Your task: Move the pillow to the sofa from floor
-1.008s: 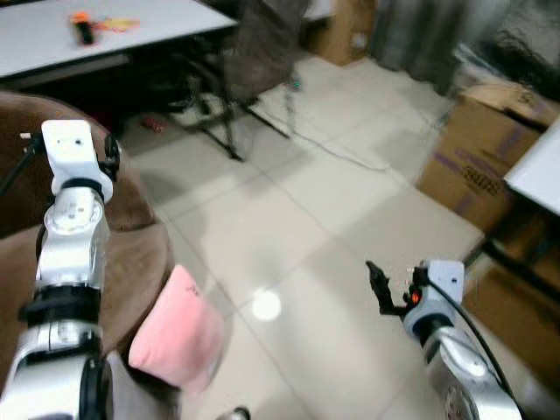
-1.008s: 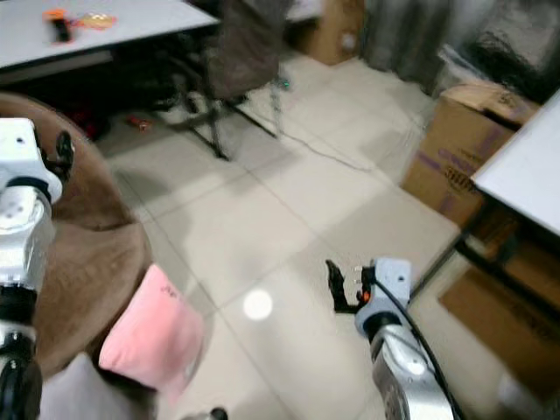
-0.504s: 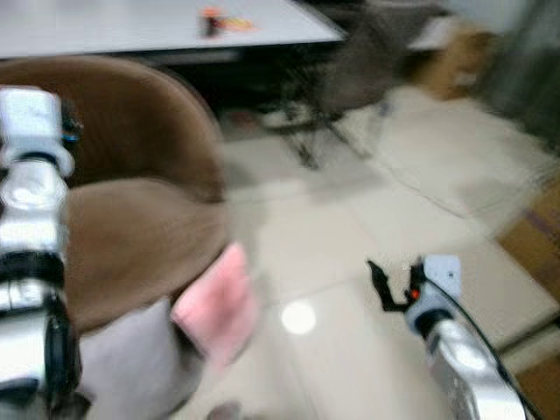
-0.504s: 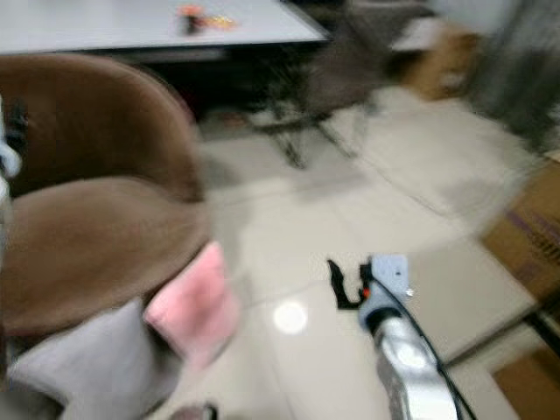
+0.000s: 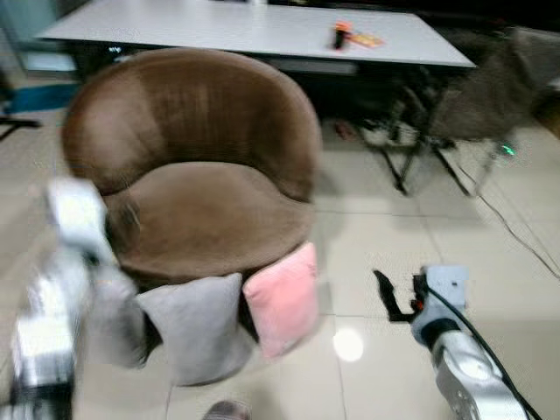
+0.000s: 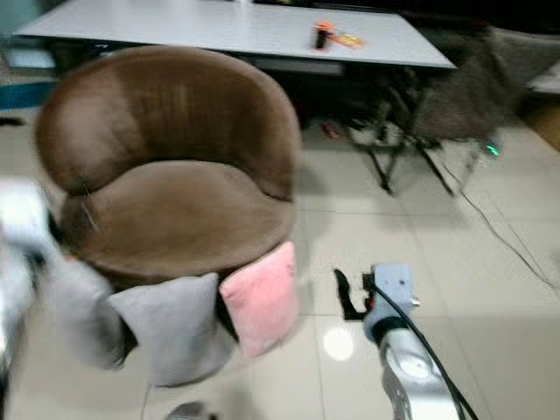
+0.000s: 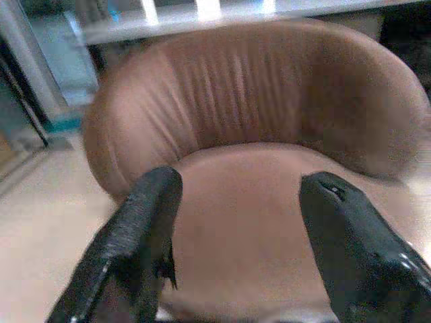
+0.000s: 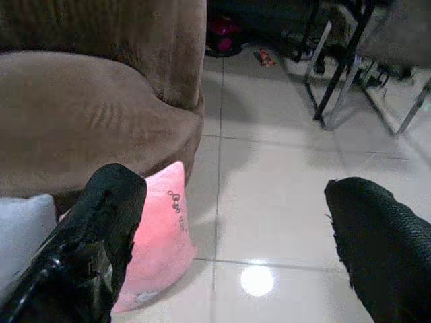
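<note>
- Pink pillow (image 5: 283,299) – on the tiled floor (image 5: 385,236), lower centre of the head views, standing on edge and leaning against the front of the brown sofa (image 5: 197,166); small dark print near its top corner in the right wrist view
- Grey pillow (image 5: 194,325) – on the floor just left of the pink one, touching it, also propped against the sofa front; a 2nd grey shape further left, blurred, can't tell what it is
- Brown sofa – round tub shape, upper left to centre of frame; seat bare
- Left gripper (image 7: 236,249) – fingers spread wide, nothing between them; wrist view looks over the sofa seat & curved backrest. Left arm (image 5: 66,289) is a blur at lower left of the left eye view, beside the sofa's front edge
- Right gripper (image 5: 387,295) – lower right, above bare tile, apart from the pink pillow; fingers spread, holding nothing
- White table (image 5: 262,26) – across the top behind the sofa, w/ small orange & dark items (image 5: 346,37) on it
- Dark chair (image 5: 477,87) – upper right, metal legs on tile; a thin cable (image 5: 516,232) trails over the floor at right
</note>
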Available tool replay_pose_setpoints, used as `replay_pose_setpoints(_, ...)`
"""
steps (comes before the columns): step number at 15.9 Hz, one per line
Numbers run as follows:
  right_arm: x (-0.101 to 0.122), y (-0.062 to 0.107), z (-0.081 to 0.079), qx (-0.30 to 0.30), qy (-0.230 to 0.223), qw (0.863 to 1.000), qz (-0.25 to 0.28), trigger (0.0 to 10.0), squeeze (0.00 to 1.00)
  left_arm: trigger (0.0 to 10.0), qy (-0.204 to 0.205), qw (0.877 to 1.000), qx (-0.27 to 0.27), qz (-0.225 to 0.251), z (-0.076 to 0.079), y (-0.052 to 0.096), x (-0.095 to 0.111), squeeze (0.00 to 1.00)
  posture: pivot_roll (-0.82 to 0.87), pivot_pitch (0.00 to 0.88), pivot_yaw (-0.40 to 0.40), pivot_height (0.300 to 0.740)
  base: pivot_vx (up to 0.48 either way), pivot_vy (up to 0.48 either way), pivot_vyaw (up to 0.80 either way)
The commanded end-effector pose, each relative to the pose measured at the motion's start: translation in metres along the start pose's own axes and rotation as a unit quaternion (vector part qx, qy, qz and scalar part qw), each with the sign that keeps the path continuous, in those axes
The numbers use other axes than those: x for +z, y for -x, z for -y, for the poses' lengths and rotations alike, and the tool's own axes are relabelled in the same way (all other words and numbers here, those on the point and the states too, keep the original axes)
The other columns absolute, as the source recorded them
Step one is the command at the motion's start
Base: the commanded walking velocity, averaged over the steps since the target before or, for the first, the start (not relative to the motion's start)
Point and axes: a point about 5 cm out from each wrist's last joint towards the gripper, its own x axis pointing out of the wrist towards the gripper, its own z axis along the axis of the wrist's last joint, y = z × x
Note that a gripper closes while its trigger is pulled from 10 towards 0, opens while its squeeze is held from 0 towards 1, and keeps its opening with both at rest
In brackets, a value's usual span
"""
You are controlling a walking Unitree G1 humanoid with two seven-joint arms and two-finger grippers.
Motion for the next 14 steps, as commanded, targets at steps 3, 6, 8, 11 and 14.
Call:
replay_pose_setpoints(3,0.007,0.001,-0.010,0.022,0.034,0.999,0.018,10.0,1.00,10.0,-0.056,0.998,-0.005,0.026,0.024,0.031,0.002,0.00,0.08,0.000,-0.069,0.740,0.000,0.000,0.80)
replay_pose_setpoints(6,0.003,0.001,-0.015,0.031,0.077,0.996,0.027,10.0,1.00,10.0,-0.080,0.997,-0.015,-0.003,0.039,0.060,-0.005,0.00,0.11,0.000,-0.083,0.740,0.000,-0.131,0.71)
replay_pose_setpoints(8,0.000,-0.006,-0.008,-0.008,0.038,0.999,0.021,10.0,1.00,10.0,-0.076,0.997,-0.006,-0.009,0.044,0.062,-0.005,0.00,0.11,0.000,-0.073,0.740,0.000,-0.414,0.00)
replay_pose_setpoints(11,0.016,-0.018,-0.007,-0.018,-0.001,0.999,0.030,10.0,1.00,10.0,-0.055,0.998,-0.010,0.002,0.058,0.054,0.002,0.00,0.05,0.000,-0.056,0.740,0.000,-0.135,0.00)
replay_pose_setpoints(14,0.030,-0.023,-0.010,-0.041,-0.028,0.996,0.076,10.0,0.00,10.0,-0.038,0.999,-0.013,0.016,0.059,0.038,0.005,0.00,-0.01,0.000,-0.035,0.740,0.000,0.000,0.00)
